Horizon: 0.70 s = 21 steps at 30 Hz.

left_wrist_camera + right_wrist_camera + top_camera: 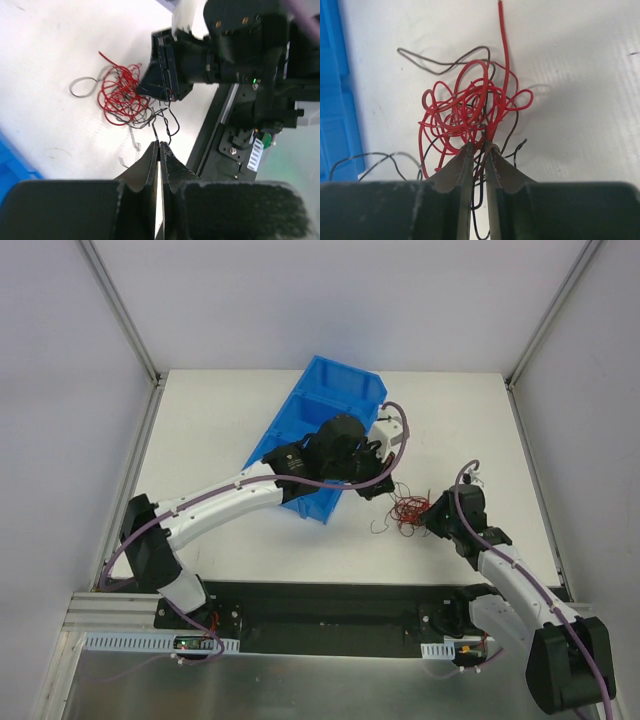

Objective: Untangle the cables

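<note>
Red and black cables (470, 110) lie bunched in one curly tangle on the white tabletop (580, 75), directly ahead of the right end effector (478, 147) and touching its tips. Its two fingers (455, 167) are drawn in to a thin slit, with several red loops and a black strand caught between them at the near edge of the bunch. One red end sticks straight out beyond the tangle, away from this end effector, and thin black strands trail off to either side of the fingers. A blue bin (332, 85) runs along the left edge of the right wrist view. The left end effector (160, 146) has its fingers pressed fully together on a single black strand that leads forward from its tips into the tangle. Seen from there, the right end effector sits just to the right of the bunch, facing back toward it. From above, the tangle lies between the two end effectors, with the bin behind the left one.
</note>
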### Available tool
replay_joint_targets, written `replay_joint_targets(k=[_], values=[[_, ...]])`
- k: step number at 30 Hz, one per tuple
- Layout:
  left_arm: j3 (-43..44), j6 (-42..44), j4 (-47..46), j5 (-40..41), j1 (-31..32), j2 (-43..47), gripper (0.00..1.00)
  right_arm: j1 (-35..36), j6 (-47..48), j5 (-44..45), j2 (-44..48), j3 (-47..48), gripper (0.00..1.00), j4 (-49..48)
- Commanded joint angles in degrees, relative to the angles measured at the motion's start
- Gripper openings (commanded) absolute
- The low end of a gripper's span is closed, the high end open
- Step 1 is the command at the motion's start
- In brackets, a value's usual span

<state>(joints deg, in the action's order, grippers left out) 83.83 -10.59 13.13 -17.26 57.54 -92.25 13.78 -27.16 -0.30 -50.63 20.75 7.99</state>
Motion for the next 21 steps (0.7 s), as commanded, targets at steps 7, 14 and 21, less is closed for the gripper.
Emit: replay_joint_targets(k=[7,14,21], values=[[7.31,10.05,-1.08,8.29,-0.15,13.22,0.0,-1.47,-2.21,25.34,0.72,6.56,0.18,10.45],[17.32,11.99,4.88,4.7,-0.23,10.08,0.0,-7.71,14.02,8.96,-14.21,26.59,0.52,33.72],[20.41,12.09,9.12,3.37,-0.58,4.36,0.0,-7.72,23.99,-9.46,-5.03,32.51,0.79,36.5]])
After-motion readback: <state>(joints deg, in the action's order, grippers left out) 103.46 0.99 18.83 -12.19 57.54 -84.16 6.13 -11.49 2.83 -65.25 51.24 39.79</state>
